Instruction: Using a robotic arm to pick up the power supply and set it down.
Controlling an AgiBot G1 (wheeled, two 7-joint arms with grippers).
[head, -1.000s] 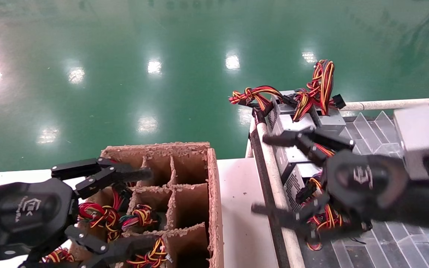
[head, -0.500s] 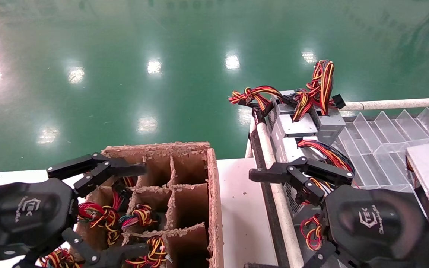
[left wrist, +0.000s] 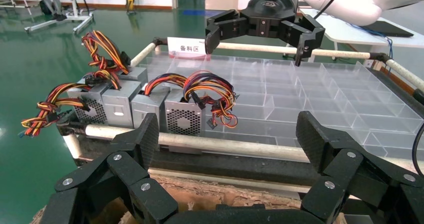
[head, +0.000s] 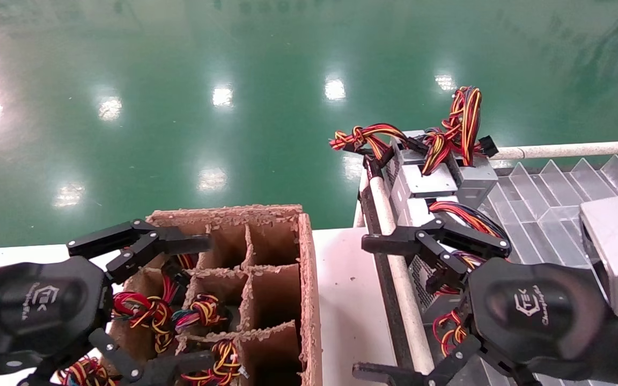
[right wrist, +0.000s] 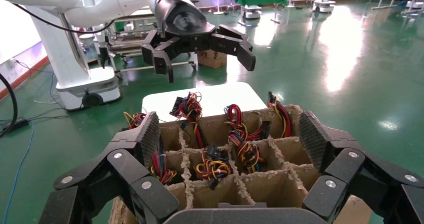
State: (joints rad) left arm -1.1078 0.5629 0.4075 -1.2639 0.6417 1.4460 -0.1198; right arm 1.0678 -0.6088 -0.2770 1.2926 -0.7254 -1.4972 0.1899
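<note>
A row of grey power supplies (head: 427,182) stands along the left edge of a clear divided tray (head: 545,198). The nearest power supply (head: 418,273), with a mesh face (left wrist: 183,118), carries red, yellow and orange wires (left wrist: 212,91). My right gripper (head: 362,306) hovers open and empty over the tray's left rail, just beside that unit. My left gripper (head: 204,303) hangs open and empty over the divided cardboard box (head: 309,279). The right wrist view shows more wire bundles (right wrist: 212,166) sitting in that box's cells.
A white padded rail (head: 400,279) borders the tray, with a strip of white table (head: 341,279) between it and the box. The box's front right cells (right wrist: 295,176) hold nothing. A white label (left wrist: 186,47) stands on the tray's far rail. Green floor lies beyond.
My right gripper, open throughout, has drawn back from over the row of power supplies toward the tray's near left edge. The wired units it covered now show. The left arm has barely moved.
</note>
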